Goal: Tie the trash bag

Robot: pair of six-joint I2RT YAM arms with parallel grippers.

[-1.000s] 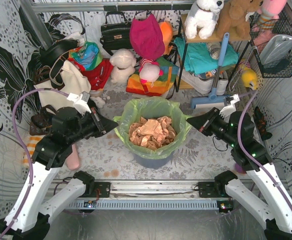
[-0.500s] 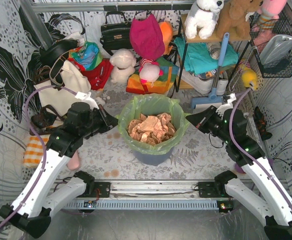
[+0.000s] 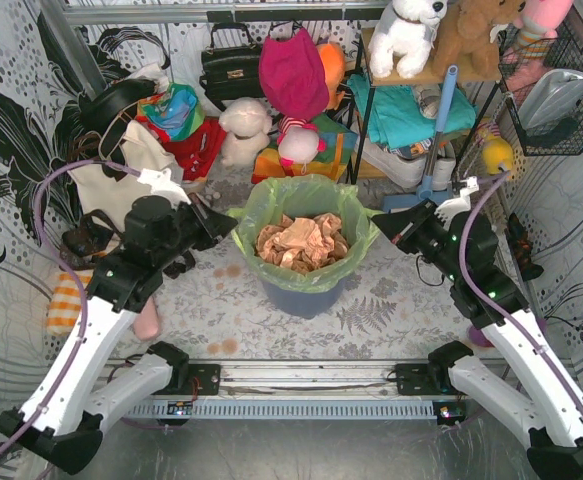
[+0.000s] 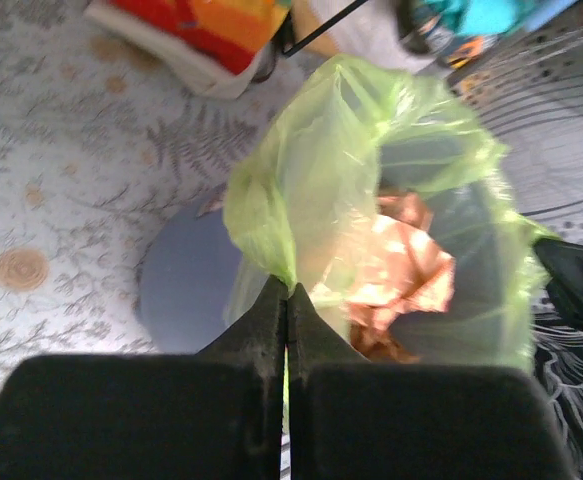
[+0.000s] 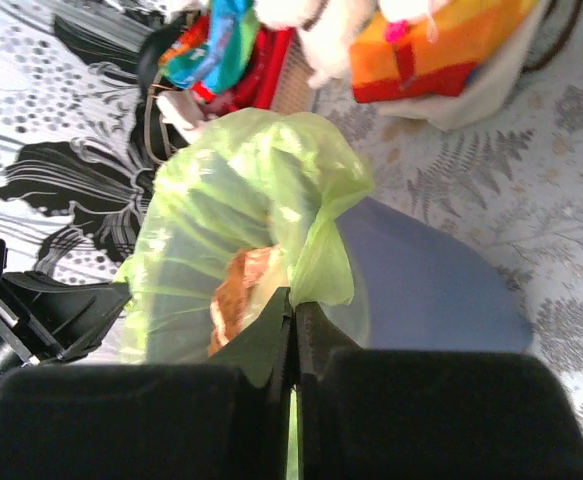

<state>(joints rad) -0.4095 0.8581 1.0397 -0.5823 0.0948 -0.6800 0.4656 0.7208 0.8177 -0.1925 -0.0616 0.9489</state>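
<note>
The thin, translucent light-green plastic trash bag (image 3: 306, 192) lines a round blue-grey bin (image 3: 296, 297). The bin stands in the middle of the grey, fern-patterned surface (image 3: 391, 310), between the two arms. The bag's mouth is open, and crumpled brown paper (image 3: 299, 244) shows inside it.

The left tool (image 3: 227, 228) meets the bag's left rim. In the left wrist view this tool (image 4: 287, 300) has its black jaws pressed narrow, with a thin fold of the green film pinched between the tips. The bag (image 4: 321, 170) rises above them, with the paper (image 4: 396, 270) to the right and the bin's wall (image 4: 176, 290) to the left.

The right tool (image 3: 377, 222) meets the opposite rim. In the right wrist view its jaws (image 5: 293, 310) are likewise closed to a slit on a gathered fold of the bag (image 5: 241, 190). The bin (image 5: 426, 290) sits beside that fold, and a little of the paper (image 5: 241, 285) shows through the plastic.

Behind the bin, well apart from it, a cream fabric tote bag (image 3: 136, 165) and a black leather handbag (image 3: 231, 68) sit among soft toys and bright cloth.
</note>
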